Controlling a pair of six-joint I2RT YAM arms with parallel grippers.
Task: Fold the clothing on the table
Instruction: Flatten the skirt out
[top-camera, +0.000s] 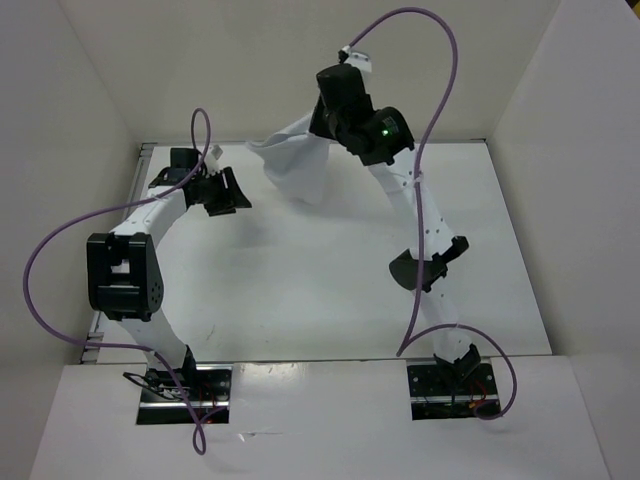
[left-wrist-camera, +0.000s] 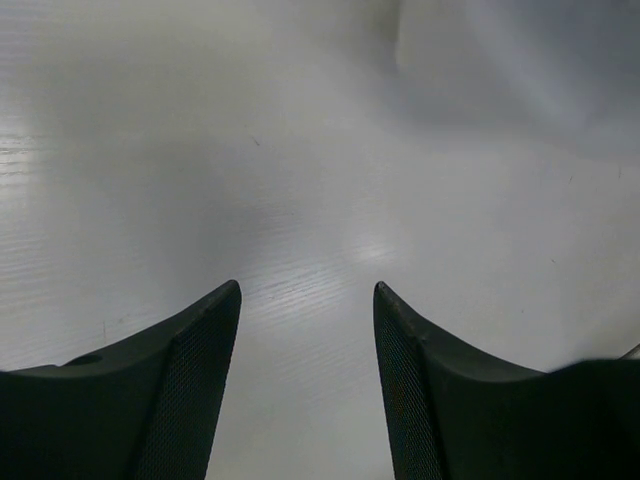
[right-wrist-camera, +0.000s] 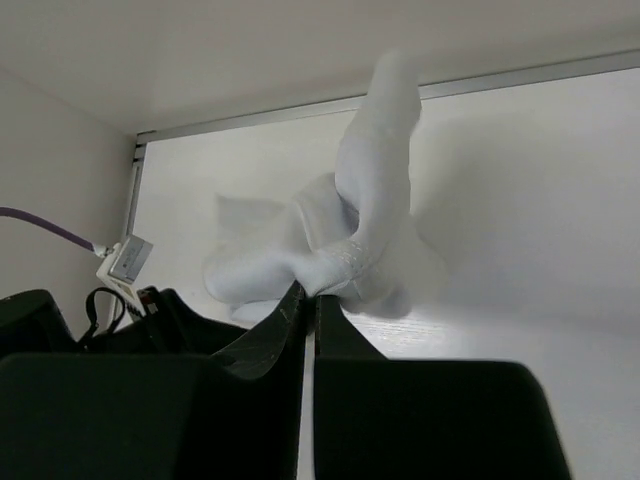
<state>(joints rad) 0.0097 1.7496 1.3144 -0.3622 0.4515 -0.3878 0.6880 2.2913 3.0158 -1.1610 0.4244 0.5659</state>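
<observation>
A matte white table (top-camera: 300, 290) is enclosed by white walls (top-camera: 60, 150) on three sides, and a thin metal strip (right-wrist-camera: 480, 80) is seen along its far edge. The clothing (top-camera: 300, 160), a crumpled white garment, is held bunched near the far edge at the middle of the table, pinched between the pressed-together fingers of the right gripper (right-wrist-camera: 308, 295). Whether its lower end touches the surface cannot be told. In the top view its upper part is covered by the right wrist. The left gripper (top-camera: 225, 192) is seen at the far left with its fingers (left-wrist-camera: 190, 380) spread apart and nothing between them, near the clothing but not touching it. Purple cables (top-camera: 440, 90) are looped above both arms.
</observation>
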